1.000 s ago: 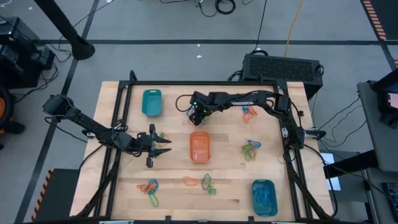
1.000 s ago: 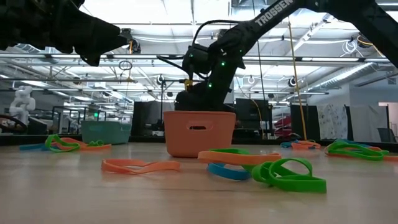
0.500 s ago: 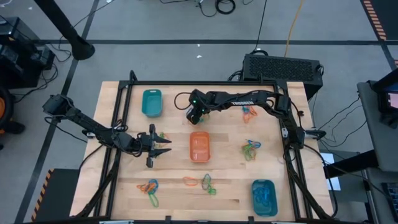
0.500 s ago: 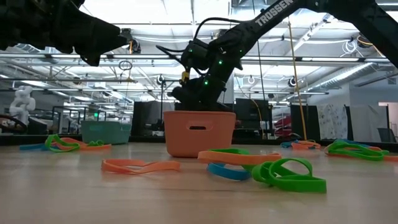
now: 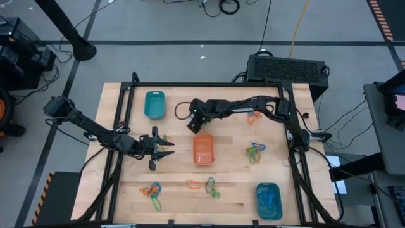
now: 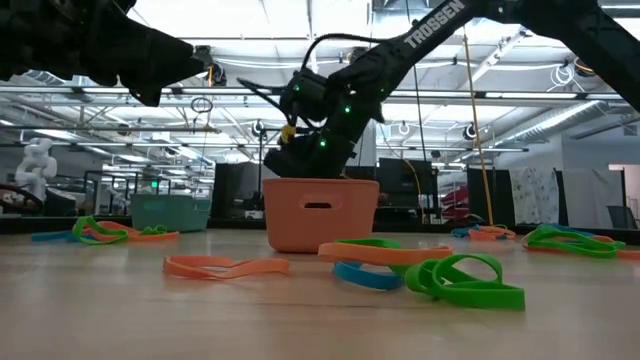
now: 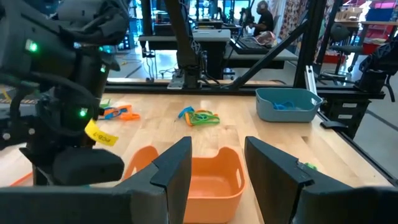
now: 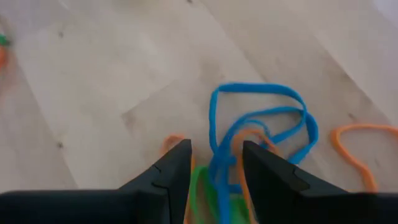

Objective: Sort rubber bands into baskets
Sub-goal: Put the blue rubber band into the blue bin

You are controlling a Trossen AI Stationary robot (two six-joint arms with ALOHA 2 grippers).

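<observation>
The right gripper [image 5: 192, 121] is held low near the orange basket [image 5: 202, 149]. Rubber bands [image 8: 261, 124] are seen between its fingers, maybe pinched; it cannot be told. The left gripper [image 5: 169, 151] is spread open beside the basket.

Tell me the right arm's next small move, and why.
Probably ease the right gripper down toward the blue rubber band, which its wrist view shows just ahead, tangled with orange and green ones on the bare wood. The gripper hangs past the far end of the orange basket. The left gripper waits, open, beside that basket.
</observation>
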